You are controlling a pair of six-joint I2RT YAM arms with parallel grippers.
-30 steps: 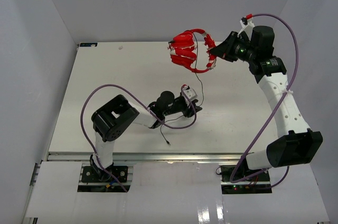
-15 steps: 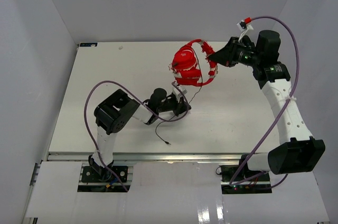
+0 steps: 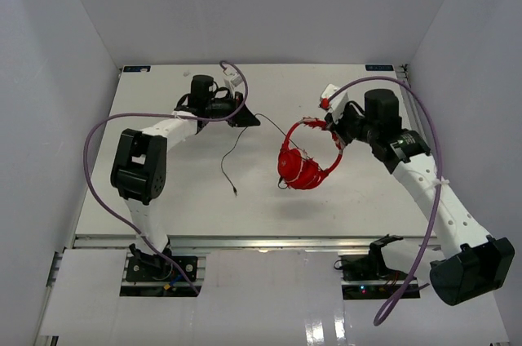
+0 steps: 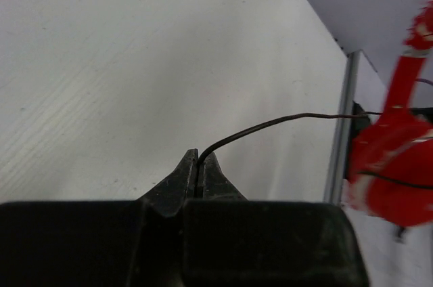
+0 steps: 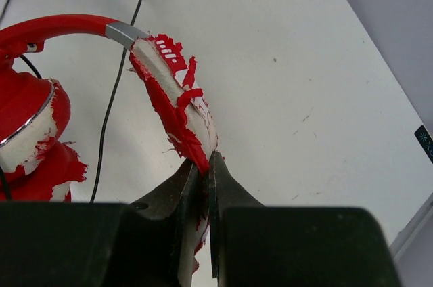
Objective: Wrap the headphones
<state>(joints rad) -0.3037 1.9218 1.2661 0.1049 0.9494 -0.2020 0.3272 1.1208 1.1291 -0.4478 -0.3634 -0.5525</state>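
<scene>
Clamping headphones (image 5: 27, 107), right gripper (image 5: 206, 165) hides part of headband (image 5: 169, 94).

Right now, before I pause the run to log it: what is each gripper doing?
Left gripper: closed on the thin black cable of the bright red over-ear headphones.
Right gripper: closed on the headphones' peeling red padded headband.
</scene>
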